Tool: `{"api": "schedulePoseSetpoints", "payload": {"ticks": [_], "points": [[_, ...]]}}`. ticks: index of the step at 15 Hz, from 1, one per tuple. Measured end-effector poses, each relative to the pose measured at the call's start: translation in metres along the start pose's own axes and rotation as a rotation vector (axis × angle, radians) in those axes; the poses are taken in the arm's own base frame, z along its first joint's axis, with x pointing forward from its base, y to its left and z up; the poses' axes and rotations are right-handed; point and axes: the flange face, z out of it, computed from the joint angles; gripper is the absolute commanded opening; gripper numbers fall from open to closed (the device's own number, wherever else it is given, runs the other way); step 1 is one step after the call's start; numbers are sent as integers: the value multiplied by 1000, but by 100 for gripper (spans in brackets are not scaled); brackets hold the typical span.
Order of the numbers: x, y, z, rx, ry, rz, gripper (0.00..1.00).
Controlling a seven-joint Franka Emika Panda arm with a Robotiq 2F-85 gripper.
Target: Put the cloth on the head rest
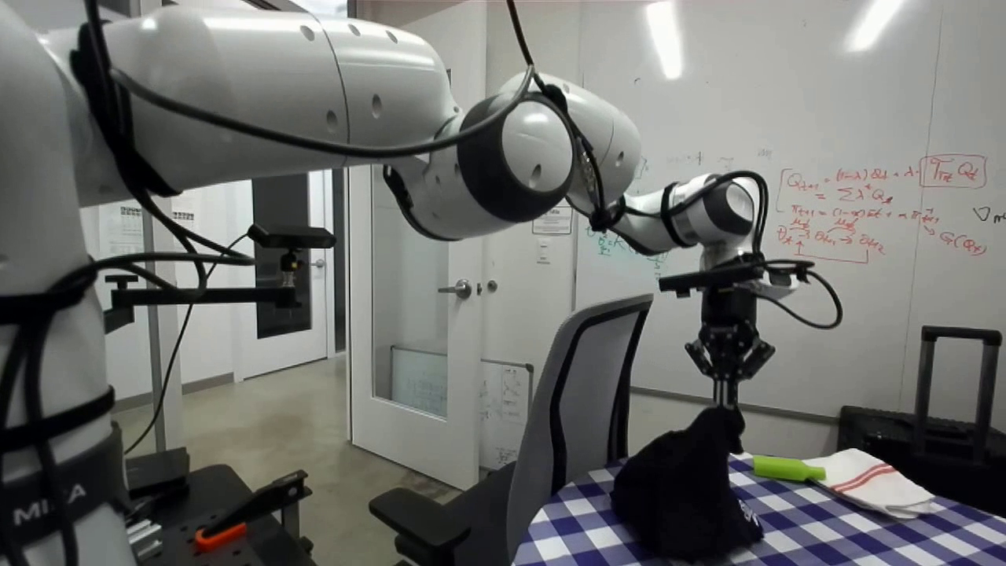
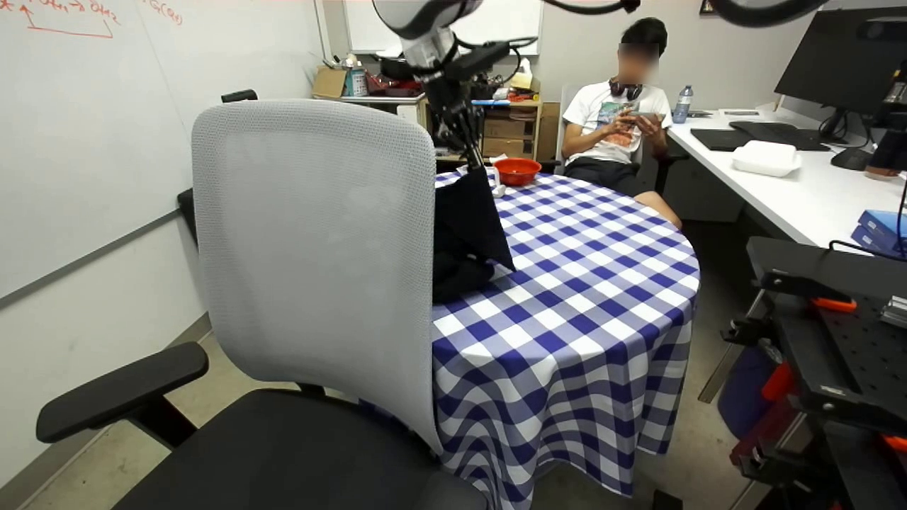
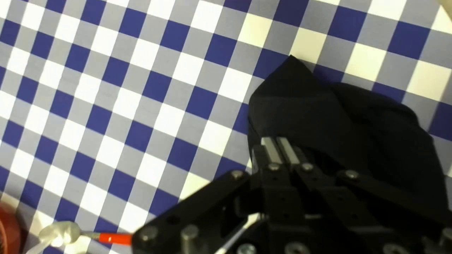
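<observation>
Nearest in an exterior view: chair, its back to the surface. Its rounded top edge = head rest, runs L-R there, no cloth on it yet. Cloth is just beyond, partly hidden by the chair's R side: peak pulled up, lower part bunched on the surface. Can't tell if it touches the chair. In both exterior views the pincer is over it, pointing down, fingers nearly together, pinching the cloth's peak.

Key relation: head rest is to the near L of the pincer & looks higher than the tips. So imo lift 1st, then traverse near-L; going straight across wd prob shove cloth into the chair. Cloth's long axis hangs ~vert, edge ~horiz & crosswise to the traverse, so carrying it partway past before release shd drape it; stop short & it likely slides off.

Farther, well apart: red bowl, then seated person; prob n/a.
</observation>
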Motion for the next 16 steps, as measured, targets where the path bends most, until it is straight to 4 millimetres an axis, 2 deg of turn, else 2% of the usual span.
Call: {"api": "schedulePoseSetpoints", "payload": {"ticks": [1, 3, 5, 8, 10, 12, 16], "points": [[4, 1, 26, -8, -34, 2, 29], [8, 4, 70, -24, -92, 6, 34], [9, 8, 104, -33, -135, 13, 48], [9, 16, 127, -42, -164, 24, 70], [10, 19, 124, -46, -153, 28, 84], [12, 20, 110, -42, -117, 39, 98], [15, 26, 53, -26, 3, 65, 100]]}}
